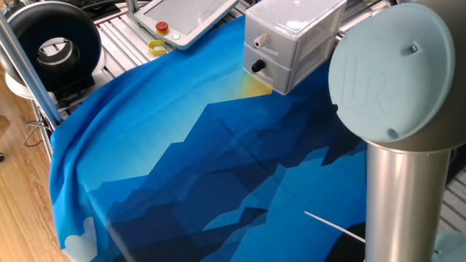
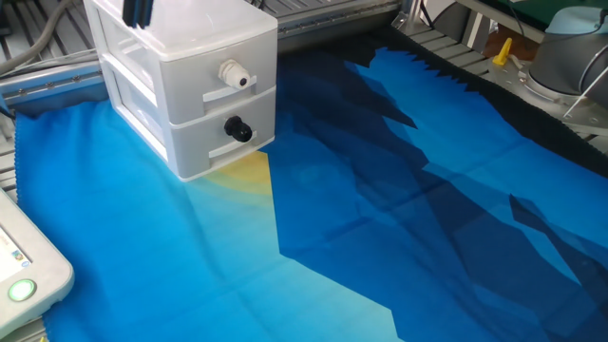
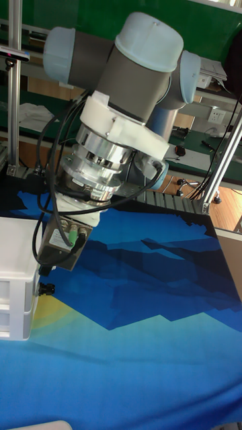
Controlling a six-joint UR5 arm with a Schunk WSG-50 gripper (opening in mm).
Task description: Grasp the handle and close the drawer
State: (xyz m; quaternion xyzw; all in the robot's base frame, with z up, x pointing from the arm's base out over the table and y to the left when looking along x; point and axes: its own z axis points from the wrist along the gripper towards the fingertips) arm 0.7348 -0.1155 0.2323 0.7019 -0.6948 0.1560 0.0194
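The drawer (image 2: 224, 80) is the upper one of a small white plastic unit on the blue cloth, and its front looks nearly level with the lower drawer's. The handle (image 2: 231, 73) is its small white knob, also seen as the handle (image 1: 260, 41) in one fixed view. Below it sits the black knob (image 2: 237, 129) of the lower drawer. My gripper (image 2: 140, 12) shows only as dark fingertips at the top edge, out in front of the drawer fronts and higher than the handle. Whether the fingers are open or shut is not visible. In the tall view the gripper body (image 3: 62, 240) hangs by the unit (image 3: 15, 289).
The blue cloth (image 1: 218, 160) covers the table. A white pendant with a red button (image 1: 186, 18), a yellow ring (image 1: 156, 49) and a black round device (image 1: 51, 44) lie beyond the cloth's edge. My arm's big joint (image 1: 393, 80) blocks the right side of one fixed view.
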